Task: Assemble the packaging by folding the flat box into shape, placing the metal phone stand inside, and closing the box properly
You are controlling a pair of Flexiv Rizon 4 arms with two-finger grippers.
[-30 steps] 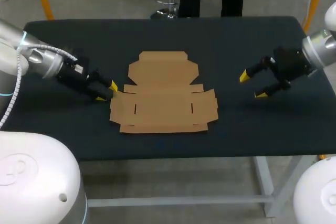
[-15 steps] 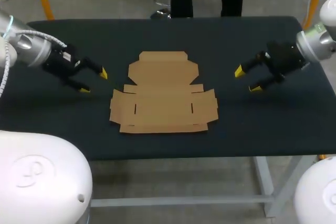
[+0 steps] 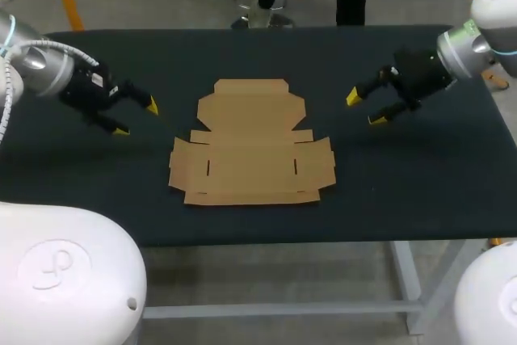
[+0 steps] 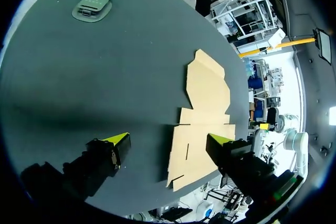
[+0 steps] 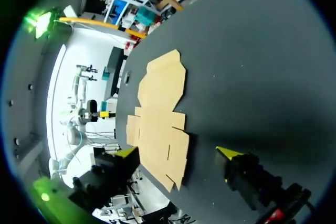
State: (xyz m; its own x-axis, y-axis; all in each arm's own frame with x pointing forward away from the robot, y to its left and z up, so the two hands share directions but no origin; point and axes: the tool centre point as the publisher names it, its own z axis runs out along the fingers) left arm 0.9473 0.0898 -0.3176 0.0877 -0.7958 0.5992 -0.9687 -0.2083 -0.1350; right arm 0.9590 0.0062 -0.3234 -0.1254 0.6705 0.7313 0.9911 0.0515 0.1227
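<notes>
Folding not yet begun: the flat box point(image 3: 250, 147) lies mid-table, my left gripper point(image 3: 135, 118) at its nine o'clock, right gripper point(image 3: 365, 108) at two, both wide open and empty. Next, I judge, a side flap needs lifting.

A table point(image 3: 258, 46) with a dark, matte top spread beneath and ahead of the left claw point(image 4: 168, 141) — plain and even all over, with a pale metal frame point(image 3: 408, 280) showing below its edge
</notes>
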